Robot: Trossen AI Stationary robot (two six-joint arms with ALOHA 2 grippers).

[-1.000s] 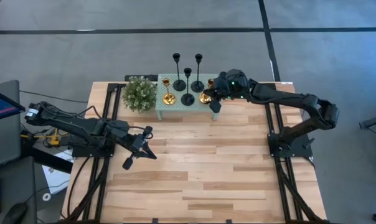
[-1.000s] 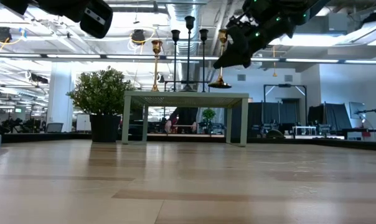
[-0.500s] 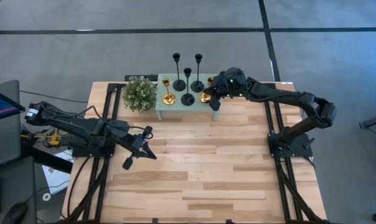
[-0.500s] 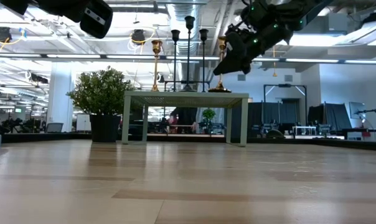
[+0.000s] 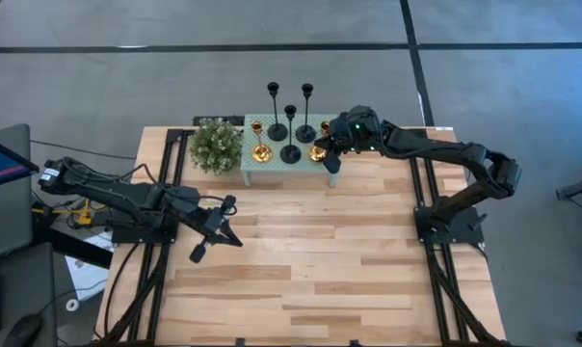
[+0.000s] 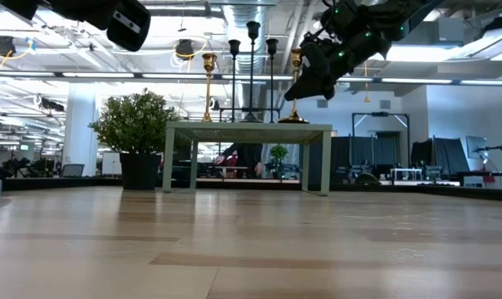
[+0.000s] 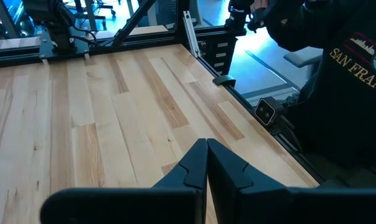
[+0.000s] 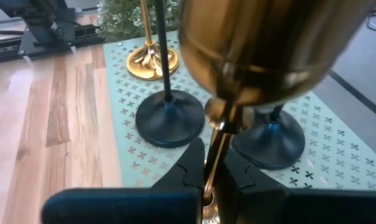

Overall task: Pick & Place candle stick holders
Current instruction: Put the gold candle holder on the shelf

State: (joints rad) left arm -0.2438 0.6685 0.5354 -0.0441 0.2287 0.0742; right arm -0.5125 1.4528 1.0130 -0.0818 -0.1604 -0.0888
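Note:
A small mint-green stand (image 5: 277, 171) at the table's far middle carries three black candle stick holders (image 5: 290, 137) and a gold one (image 5: 259, 146). A second gold holder (image 6: 294, 83) stands at the stand's right end, and my right gripper (image 5: 328, 154) is shut on it. In the low view its base (image 6: 292, 119) sits at the stand's top (image 6: 248, 128). Over the table's left half my left gripper (image 5: 229, 238) hangs shut with nothing between its fingers (image 7: 206, 163). My right gripper pinches the gold holder's thin stem (image 8: 214, 155) between its two fingers (image 8: 189, 169), below the cup (image 8: 263, 50). It comes slanting down from the table's right side, with the fingers across the stem. The holder stands nearly upright, with its base at the stand's top.
A small green potted plant (image 5: 217, 145) stands just left of the stand. The black holders' round bases (image 8: 169, 118) lie close beside the held gold one. A person in a dark sweatshirt (image 7: 337, 81) sits beyond the table's edge. Bare wood (image 5: 320, 260) fills the table's near half.
My right gripper has sunk a little with the gold holder. The holder's base hung just above the stand's top and has come down to it. The gripper has stayed shut on the stem.

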